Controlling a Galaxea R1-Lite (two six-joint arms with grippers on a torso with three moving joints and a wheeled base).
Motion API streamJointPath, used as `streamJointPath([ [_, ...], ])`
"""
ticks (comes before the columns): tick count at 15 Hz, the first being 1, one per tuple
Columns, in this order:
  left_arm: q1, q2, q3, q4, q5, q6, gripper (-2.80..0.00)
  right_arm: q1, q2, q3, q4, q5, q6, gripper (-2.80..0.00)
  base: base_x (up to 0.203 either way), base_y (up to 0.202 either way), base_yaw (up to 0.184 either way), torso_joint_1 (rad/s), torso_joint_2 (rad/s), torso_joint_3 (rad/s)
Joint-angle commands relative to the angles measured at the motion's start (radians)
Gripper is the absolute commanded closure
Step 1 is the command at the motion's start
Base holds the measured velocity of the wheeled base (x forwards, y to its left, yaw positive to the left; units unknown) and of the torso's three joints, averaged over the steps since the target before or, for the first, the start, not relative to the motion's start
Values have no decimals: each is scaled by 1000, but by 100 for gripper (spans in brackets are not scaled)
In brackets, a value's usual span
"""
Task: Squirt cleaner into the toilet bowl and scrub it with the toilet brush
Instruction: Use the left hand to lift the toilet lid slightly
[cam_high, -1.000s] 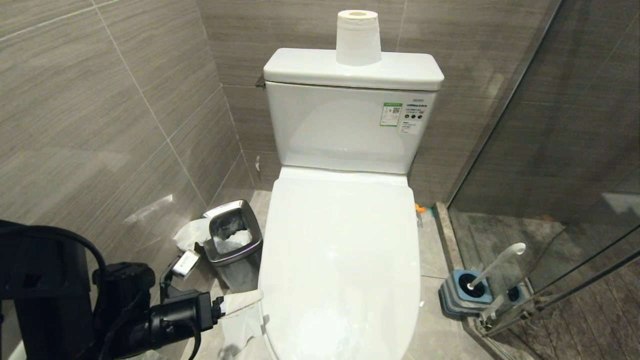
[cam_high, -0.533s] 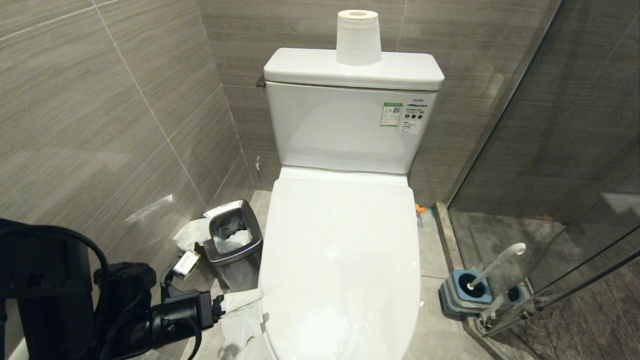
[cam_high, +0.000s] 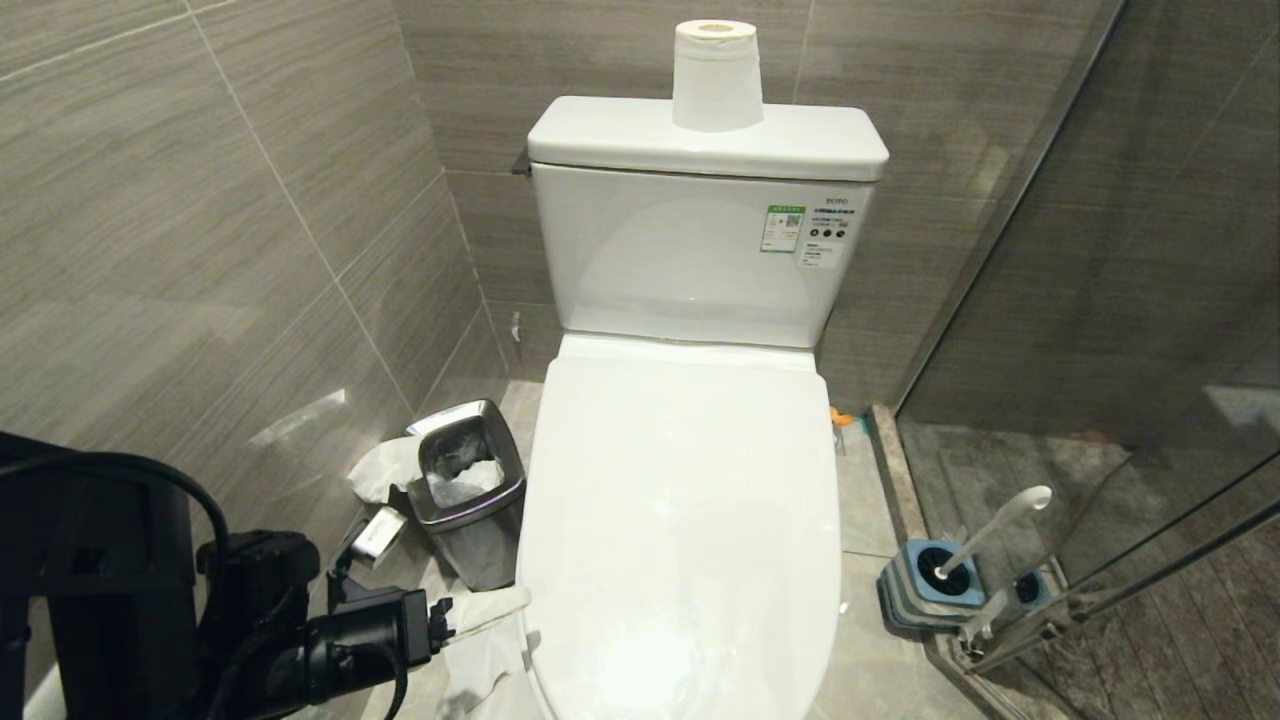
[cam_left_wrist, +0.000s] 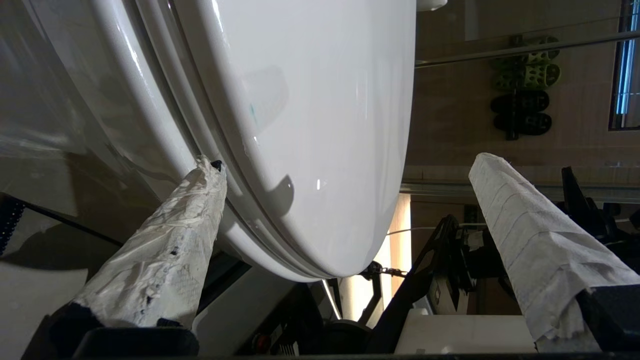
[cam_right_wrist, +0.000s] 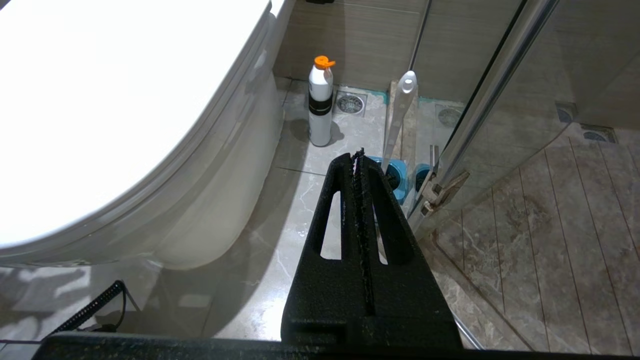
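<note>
Left gripper (cam_left_wrist: 345, 175) spread wide, one padded finger at glossy, likely slippery toilet bowl (cam_high: 680, 520) lid edge; lift there.

1 toilet bowl (cam_high: 690, 520), lid down. 1 cleaner (cam_right_wrist: 320, 102) bottle. 1 toilet brush (cam_high: 990, 525) in 1 blue holder (cam_high: 925, 585). 1 steel bin (cam_high: 468, 480). 1 paper roll (cam_high: 716, 75) on tank. 2 floor drains (cam_right_wrist: 350, 103). 2 grippers: left gripper (cam_left_wrist: 345, 165), right gripper (cam_right_wrist: 359, 157).

Left gripper (cam_high: 490, 615), paper-wrapped fingers spread, is sinking slightly beside the glossy white ceramic toilet's (cam_high: 690, 560) front rim. Its black arm is dropping lower too.
</note>
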Motion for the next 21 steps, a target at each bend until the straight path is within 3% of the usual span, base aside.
streamJointPath([
  [1, 2, 2, 12, -8, -4, -2, -280, 0, 1, 0, 0, 1, 0, 0, 0, 0, 0, 0, 0, 0],
  [21, -38, 22, 30, -8, -4, 0, -280, -1, 1, 0, 0, 1, 0, 0, 0, 0, 0, 0, 0, 0],
])
